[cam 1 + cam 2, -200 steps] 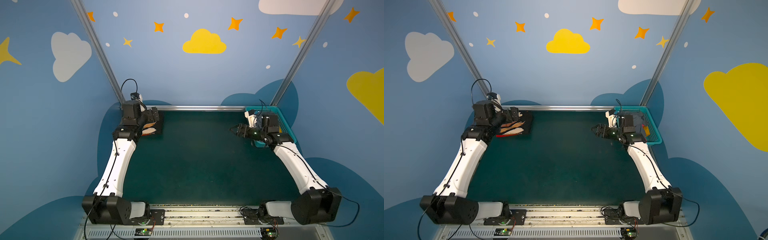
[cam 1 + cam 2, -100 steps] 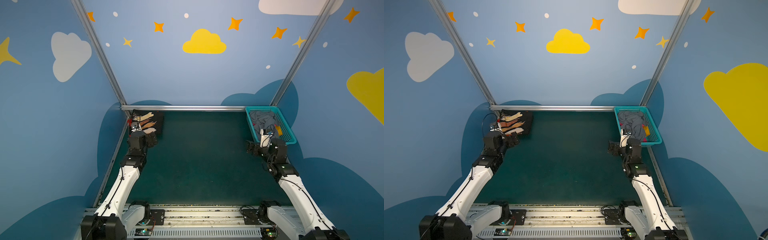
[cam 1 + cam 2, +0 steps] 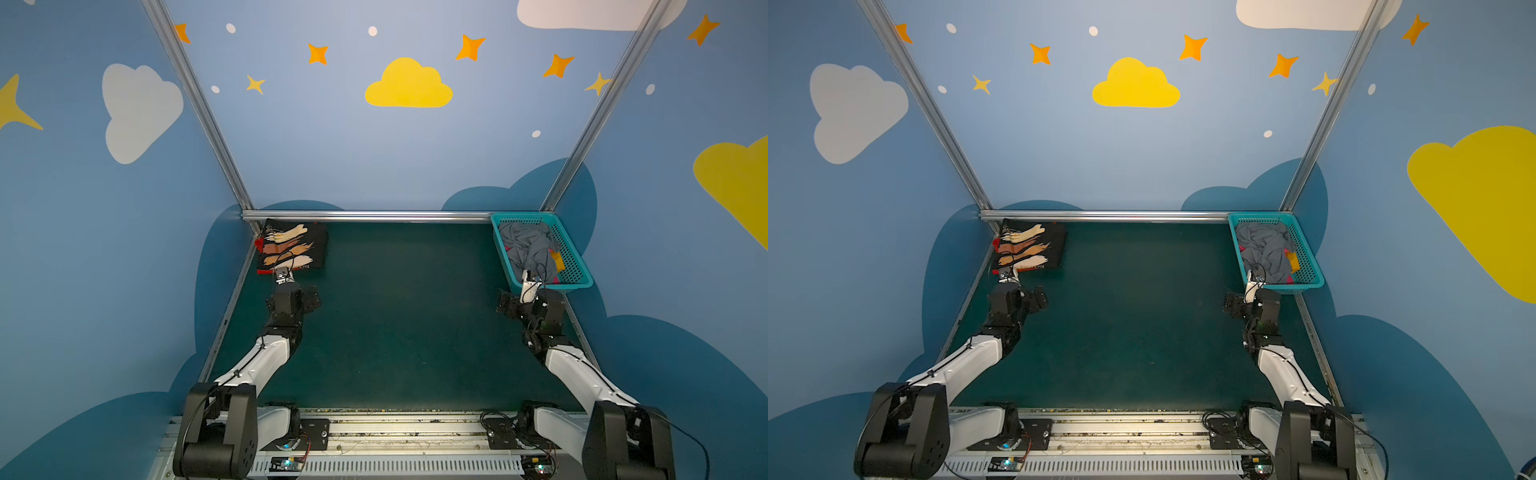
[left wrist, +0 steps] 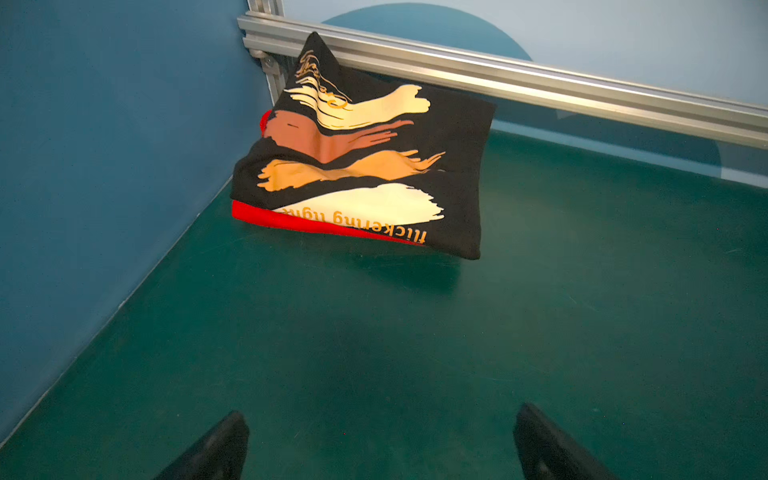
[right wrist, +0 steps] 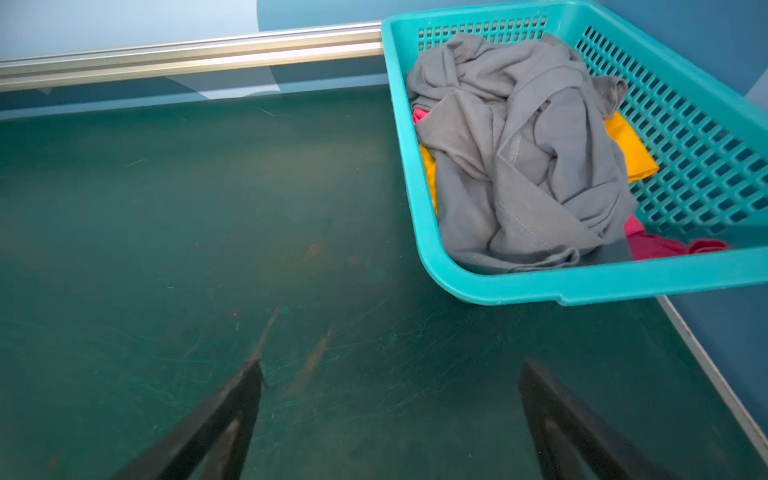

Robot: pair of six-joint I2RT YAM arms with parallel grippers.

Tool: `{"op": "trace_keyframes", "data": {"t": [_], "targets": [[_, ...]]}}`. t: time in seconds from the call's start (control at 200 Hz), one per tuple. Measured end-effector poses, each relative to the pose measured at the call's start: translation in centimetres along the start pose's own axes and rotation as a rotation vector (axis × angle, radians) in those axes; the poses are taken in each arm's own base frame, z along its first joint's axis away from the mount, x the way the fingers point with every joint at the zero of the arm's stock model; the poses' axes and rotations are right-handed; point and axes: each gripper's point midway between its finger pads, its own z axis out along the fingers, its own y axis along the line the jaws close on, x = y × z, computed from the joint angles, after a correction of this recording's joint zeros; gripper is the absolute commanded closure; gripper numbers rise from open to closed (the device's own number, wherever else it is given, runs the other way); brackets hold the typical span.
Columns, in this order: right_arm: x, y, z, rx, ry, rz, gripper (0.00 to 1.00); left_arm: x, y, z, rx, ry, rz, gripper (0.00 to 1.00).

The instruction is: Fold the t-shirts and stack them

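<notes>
— Black fingers [image 4: 224,444], both pairs: holding anything?
— Nothing: left gripper [image 4: 380,444] and right gripper [image 5: 388,419] are standing wide apart, empty.
— T-shirts?
— Stack: black printed t-shirt [image 4: 365,166] is lying folded atop red t-shirt [image 4: 266,216], at the left end of the back rail [image 4: 498,75]. Crumpled grey cloth [image 5: 519,158] is waiting in the basket [image 5: 582,286] at its right end; more folding is probably remaining.

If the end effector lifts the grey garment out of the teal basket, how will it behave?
Probably floppy: the grey garment lies crumpled in deep folds, so it should droop and unfold. It may drag along the yellow cloth tucked under it.
</notes>
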Motion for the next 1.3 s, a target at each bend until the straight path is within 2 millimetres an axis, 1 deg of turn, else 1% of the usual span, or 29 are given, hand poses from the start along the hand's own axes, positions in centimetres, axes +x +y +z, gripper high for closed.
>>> {"op": "trace_keyframes", "data": {"t": [0.105,0.195,0.24,0.31,0.37,0.421,0.491,0.571,0.606,0.636,0.671,0.746,0.816,1.297], "targets": [[1.4,0.0,1.1,-0.018,0.023,0.006,0.03,1.1,-0.5,1.0,0.023,0.02,0.021,0.0],[2.1,0.5,2.0,-0.048,0.032,0.007,0.03,2.0,-0.9,1.7,0.043,0.036,0.036,0.0],[2.2,0.8,2.4,-0.068,0.028,0.006,0.03,2.3,-1.1,1.9,0.054,0.044,0.048,0.0],[2.3,1.3,2.8,-0.099,0.022,0.003,0.03,2.2,-1.5,2.0,0.076,0.03,0.067,0.0],[1.9,1.8,3.1,-0.13,0.0,0.0,0.03,1.8,-1.8,1.9,0.096,-0.01,0.076,0.0],[1.6,2.1,3.4,-0.146,-0.022,-0.003,0.03,1.9,-1.7,1.9,0.102,-0.041,0.079,0.0],[1.7,2.4,4.1,-0.167,-0.036,-0.007,0.03,3.3,-1.5,2.5,0.1,-0.044,0.081,0.0],[2.9,2.9,5.0,-0.196,-0.019,-0.019,0.03,5.6,-1.1,3.5,0.082,0.012,0.089,0.0],[3.3,3.0,5.2,-0.202,-0.01,-0.022,0.03,5.9,-1.0,3.7,0.077,0.033,0.09,0.0],[3.6,3.2,5.3,-0.206,-0.003,-0.026,0.03,5.7,-0.9,3.9,0.076,0.034,0.085,0.0],[3.7,3.3,5.3,-0.211,0.001,-0.033,0.03,5.0,-0.8,4.1,0.075,0.021,0.074,0.0],[3.3,3.6,5.3,-0.218,-0.015,-0.042,0.02,3.3,-0.6,4.5,0.073,-0.013,0.054,0.0],[3.3,3.7,5.3,-0.221,-0.017,-0.049,0.03,2.6,-0.5,4.6,0.073,-0.03,0.044,0.0],[3.1,3.8,5.3,-0.224,-0.023,-0.059,0.03,2.8,-0.7,4.6,0.083,-0.024,0.041,0.0]]}}
